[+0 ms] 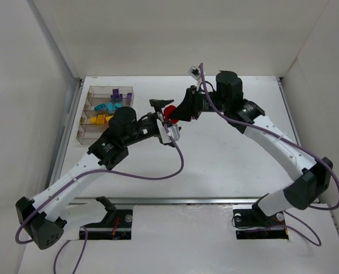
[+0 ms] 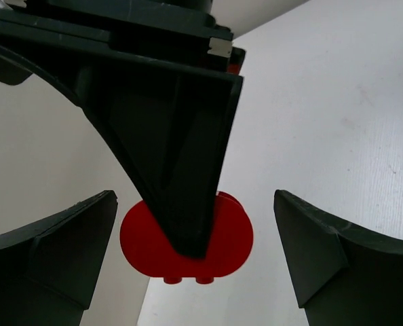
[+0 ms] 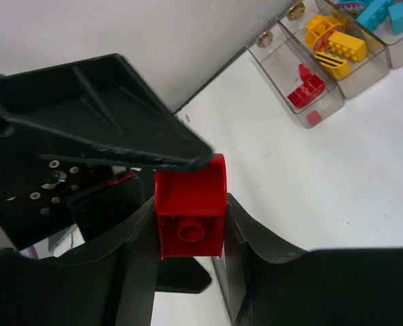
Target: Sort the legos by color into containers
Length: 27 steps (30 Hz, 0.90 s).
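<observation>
**Red lego held at the right claw**

The right claw [image 3: 188,227] was clamped part-closed on a red arched lego [image 3: 190,193]. The left claw [image 2: 193,204] gaped wide around it, contact unclear. The four-compartment tray [image 1: 85,135] lay off to the left of both.

Two robot arms are showing, the left arm [image 1: 72,180] and the right arm [image 1: 272,137], each carrying one gripper: the left gripper [image 2: 195,261] and the right gripper [image 3: 190,231]. One red brick [image 2: 232,238] is sitting between them. One tray [image 1: 83,123] is showing four compartments [image 1: 101,91]; its bricks [image 1: 104,119] are too bunched to count.
</observation>
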### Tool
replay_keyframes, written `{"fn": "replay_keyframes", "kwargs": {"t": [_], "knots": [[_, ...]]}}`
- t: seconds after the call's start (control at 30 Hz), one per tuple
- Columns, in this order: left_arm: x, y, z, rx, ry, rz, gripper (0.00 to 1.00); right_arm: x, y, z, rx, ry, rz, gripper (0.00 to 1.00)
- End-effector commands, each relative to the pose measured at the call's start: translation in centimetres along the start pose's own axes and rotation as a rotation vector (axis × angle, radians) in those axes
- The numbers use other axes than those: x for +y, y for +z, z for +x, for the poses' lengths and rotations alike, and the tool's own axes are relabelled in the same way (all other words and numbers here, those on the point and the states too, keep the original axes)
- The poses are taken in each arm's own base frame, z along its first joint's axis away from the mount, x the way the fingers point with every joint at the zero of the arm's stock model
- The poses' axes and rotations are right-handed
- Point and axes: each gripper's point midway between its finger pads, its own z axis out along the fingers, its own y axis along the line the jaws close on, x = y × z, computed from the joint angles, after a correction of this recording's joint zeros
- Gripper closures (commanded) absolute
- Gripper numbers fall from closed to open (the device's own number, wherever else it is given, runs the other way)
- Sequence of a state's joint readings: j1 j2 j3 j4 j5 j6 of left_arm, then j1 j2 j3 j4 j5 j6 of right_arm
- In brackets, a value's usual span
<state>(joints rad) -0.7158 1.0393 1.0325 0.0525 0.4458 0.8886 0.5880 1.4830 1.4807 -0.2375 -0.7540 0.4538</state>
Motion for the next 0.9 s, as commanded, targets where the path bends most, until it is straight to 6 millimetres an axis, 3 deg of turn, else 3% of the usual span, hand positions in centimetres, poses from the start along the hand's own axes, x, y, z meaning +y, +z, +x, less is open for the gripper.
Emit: {"fn": "replay_keyframes", "kwargs": {"t": [0.0, 0.13, 0.3, 0.47, 0.67, 0.87], "knots": [[2.2, -0.6, -0.6, 0.016, -0.003, -0.119, 0.0, 2.0, -0.6, -1.6, -0.076, -0.036, -0.011, 1.0], [2.9, -1.0, 0.3, 0.063, -0.018, -0.167, 0.01, 2.9, -1.3, -1.8, -0.098, -0.052, -0.009, 1.0], [2.5, -1.3, 0.8, 0.092, -0.027, -0.155, 0.04, 3.2, -1.7, -1.5, -0.099, -0.062, -0.009, 1.0], [2.8, -1.5, -1.1, 0.033, -0.053, -0.143, 0.2, 2.8, -1.5, -1.3, -0.093, -0.056, -0.006, 1.0], [2.6, -1.5, -1.8, 0.01, -0.072, -0.115, 0.08, 2.8, -1.5, -1.3, -0.093, -0.056, -0.006, 1.0], [2.4, -1.5, -1.9, 0.003, -0.083, -0.109, 0.17, 2.2, -1.0, -1.0, -0.08, -0.044, 0.001, 1.0]]}}
